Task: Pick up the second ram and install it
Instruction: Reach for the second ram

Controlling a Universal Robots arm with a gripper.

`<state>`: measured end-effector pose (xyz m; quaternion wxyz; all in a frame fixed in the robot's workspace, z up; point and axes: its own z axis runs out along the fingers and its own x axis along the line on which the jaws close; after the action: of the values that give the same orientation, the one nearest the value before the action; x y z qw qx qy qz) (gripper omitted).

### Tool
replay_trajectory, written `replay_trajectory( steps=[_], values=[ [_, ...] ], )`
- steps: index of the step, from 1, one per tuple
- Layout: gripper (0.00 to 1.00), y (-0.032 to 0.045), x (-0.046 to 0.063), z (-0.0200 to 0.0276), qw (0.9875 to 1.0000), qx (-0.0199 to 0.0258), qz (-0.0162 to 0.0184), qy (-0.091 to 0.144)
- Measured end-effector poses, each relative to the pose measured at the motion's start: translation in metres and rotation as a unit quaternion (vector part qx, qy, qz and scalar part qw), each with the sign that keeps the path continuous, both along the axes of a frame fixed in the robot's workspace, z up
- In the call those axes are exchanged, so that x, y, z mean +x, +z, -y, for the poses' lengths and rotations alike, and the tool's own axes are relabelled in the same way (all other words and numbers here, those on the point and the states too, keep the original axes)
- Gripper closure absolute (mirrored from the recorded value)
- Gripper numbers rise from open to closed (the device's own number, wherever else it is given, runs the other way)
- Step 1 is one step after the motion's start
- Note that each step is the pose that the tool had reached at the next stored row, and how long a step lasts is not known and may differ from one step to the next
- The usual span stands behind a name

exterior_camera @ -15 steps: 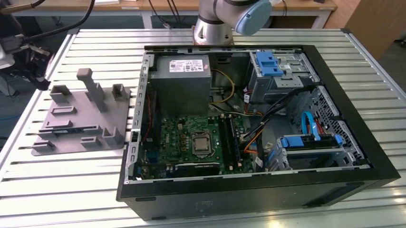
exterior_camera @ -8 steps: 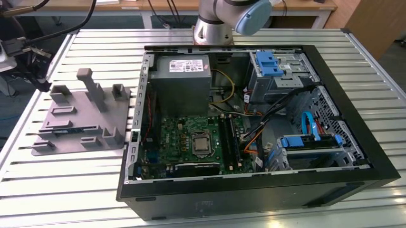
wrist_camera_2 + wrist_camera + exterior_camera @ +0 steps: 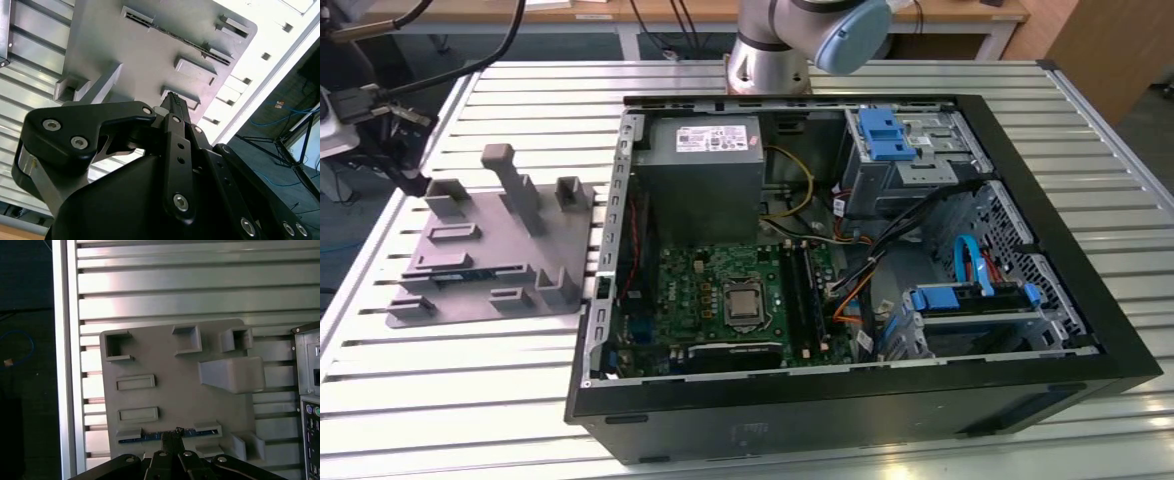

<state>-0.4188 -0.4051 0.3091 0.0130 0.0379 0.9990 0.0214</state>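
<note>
Gripper [image 3: 172, 433], fingers pressed together and empty, sits over second ram [image 3: 145, 436] slotted in fixture plate [image 3: 175, 405], which lies at 9 o'clock from computer case [image 3: 854, 410] in the exterior view.

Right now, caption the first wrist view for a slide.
Gripper lined up with the memory stick lying in the grey plate.

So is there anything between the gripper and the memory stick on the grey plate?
Nothing visible. In the first wrist view the gripper hangs over the memory stick lying in its slot on the grey plate; the plate's posts stand off to the side.
</note>
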Motion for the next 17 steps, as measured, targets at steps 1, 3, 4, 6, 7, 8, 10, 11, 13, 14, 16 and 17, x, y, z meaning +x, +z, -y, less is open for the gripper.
replay_trajectory(
  steps=[1, 3, 4, 6, 7, 8, 10, 11, 13, 14, 16, 17],
  values=[
    [0.9, -0.0006, 0.0, 0.0, 1.0, 0.0, 0.0, 0.0],
    [0.9, -0.0018, 0.0, 0.0, 1.0, 0.0, 0.0001, 0.0],
    [0.9, -0.0024, 0.0, 0.0, 1.0, 0.0, 0.0001, 0.0],
    [0.9, -0.0037, 0.0, 0.0, 1.0, 0.0, 0.0, 0.0],
    [0.9, -0.0045, 0.0, 0.0, 1.0, 0.0, 0.0, 0.0],
    [0.9, -0.0052, 0.0, 0.0, 1.0, 0.0, 0.0, 0.0],
    [0.9, -0.0067, 0.0, 0.0, 1.0, 0.0, 0.0, 0.0],
    [0.9, -0.0075, 0.0, 0.0, 1.0, 0.0, 0.0, 0.0],
    [0.9, -0.0088, 0.0, 0.0, 1.0, 0.0, 0.0, 0.0],
    [0.9, -0.0096, 0.0, 0.0, 1.0, 0.0, 0.0, 0.0],
    [0.9, -0.011, 0.0, 0.0, 1.0, 0.0, 0.0, 0.0],
    [0.9, -0.0117, 0.0, 0.0, 1.0, 0.0, 0.0, 0.0]
  ],
)
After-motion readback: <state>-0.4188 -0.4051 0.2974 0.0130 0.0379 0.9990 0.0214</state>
